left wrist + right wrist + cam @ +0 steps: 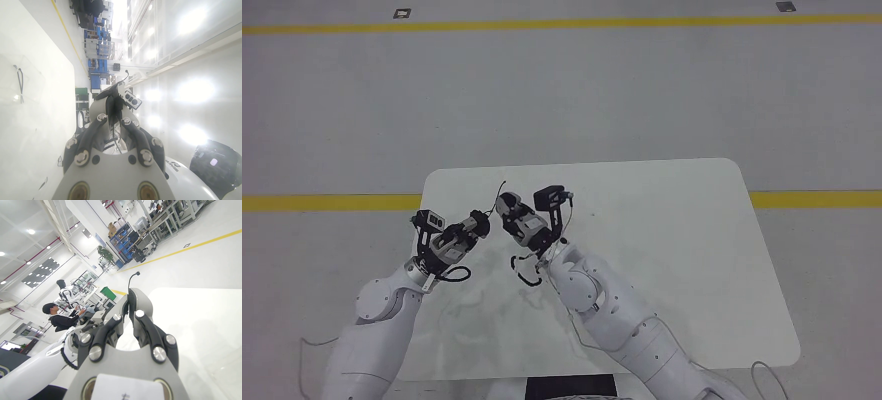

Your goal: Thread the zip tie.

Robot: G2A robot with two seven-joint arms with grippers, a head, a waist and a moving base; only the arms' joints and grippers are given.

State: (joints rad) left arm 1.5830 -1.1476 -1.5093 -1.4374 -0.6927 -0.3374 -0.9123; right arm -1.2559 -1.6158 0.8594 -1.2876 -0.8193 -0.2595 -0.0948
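A thin black zip tie (501, 189) is pinched in my right gripper (505, 205), held above the white table's far left part. In the right wrist view the zip tie (131, 278) curves out past the shut right gripper (129, 294), ending in its small square head. My left gripper (482, 222) sits close beside it, tips almost touching. In the left wrist view the left gripper (111, 98) has its black pads pressed together, and the zip tie (126, 74) rises just beyond them. I cannot see whether anything lies between the left pads.
The white table (672, 250) with rounded corners has free room to the right and at the back. A black cable loop (19, 83) bound with white ties lies flat on the table. A yellow floor line (802, 199) runs behind the table.
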